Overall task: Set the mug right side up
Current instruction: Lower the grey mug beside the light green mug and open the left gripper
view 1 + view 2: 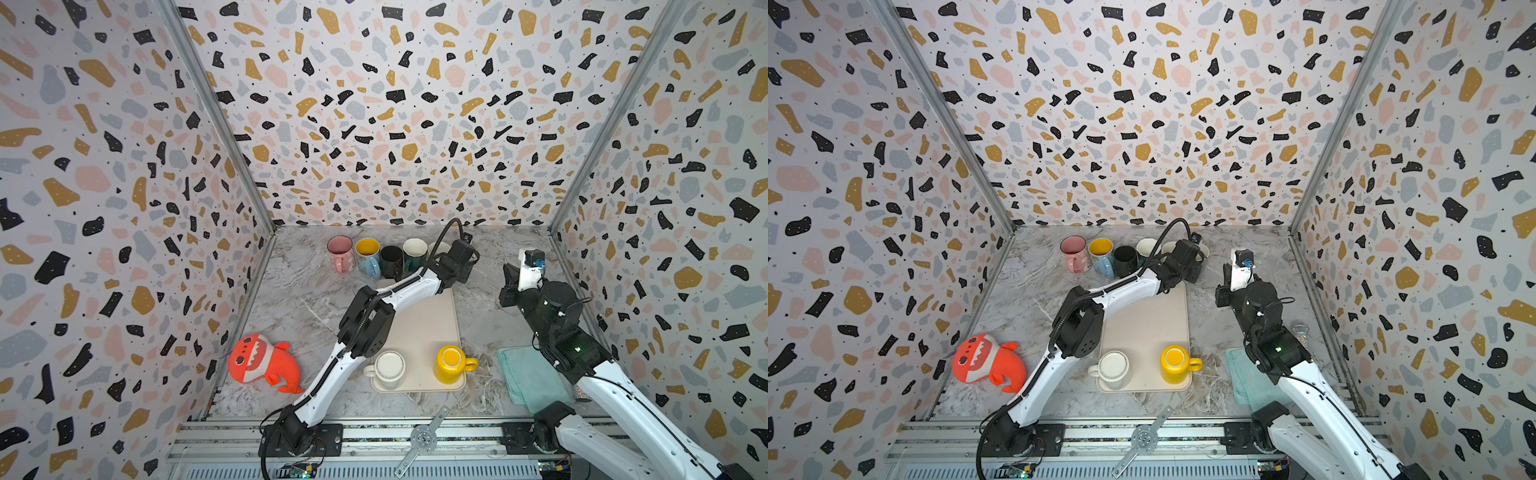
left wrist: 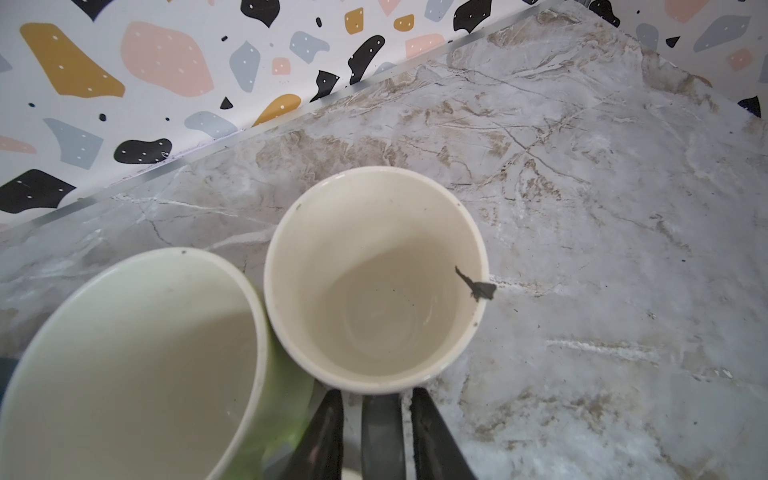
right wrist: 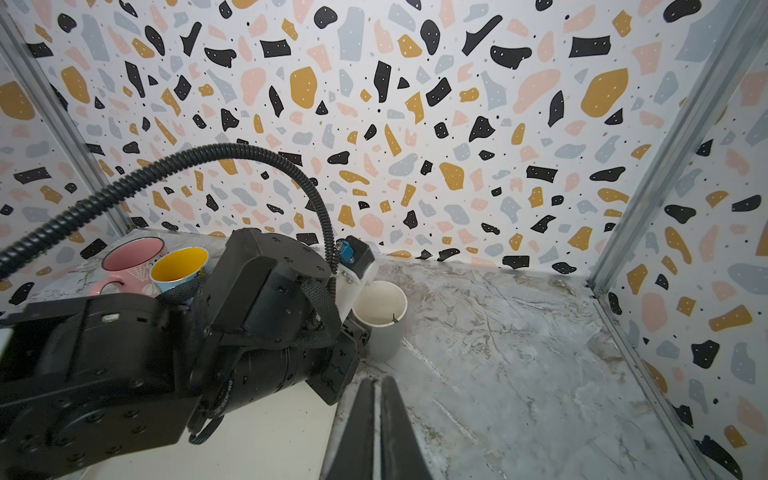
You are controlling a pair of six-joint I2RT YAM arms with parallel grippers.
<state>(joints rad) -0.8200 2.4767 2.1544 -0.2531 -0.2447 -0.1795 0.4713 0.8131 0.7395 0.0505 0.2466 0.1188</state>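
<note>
While its arm [image 1: 409, 286] stretches back, the left pincer [image 2: 376, 394] stands spread astride the mug [image 2: 374, 232] handle [image 2: 382, 432], right pincer [image 3: 376, 386] pressed together

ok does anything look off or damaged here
the cream-lined mug at the end of the back row has a dark jagged mark across its rim, chip or stuck debris, can't tell. on the tray, the white mug and yellow mug sit upside down
</note>
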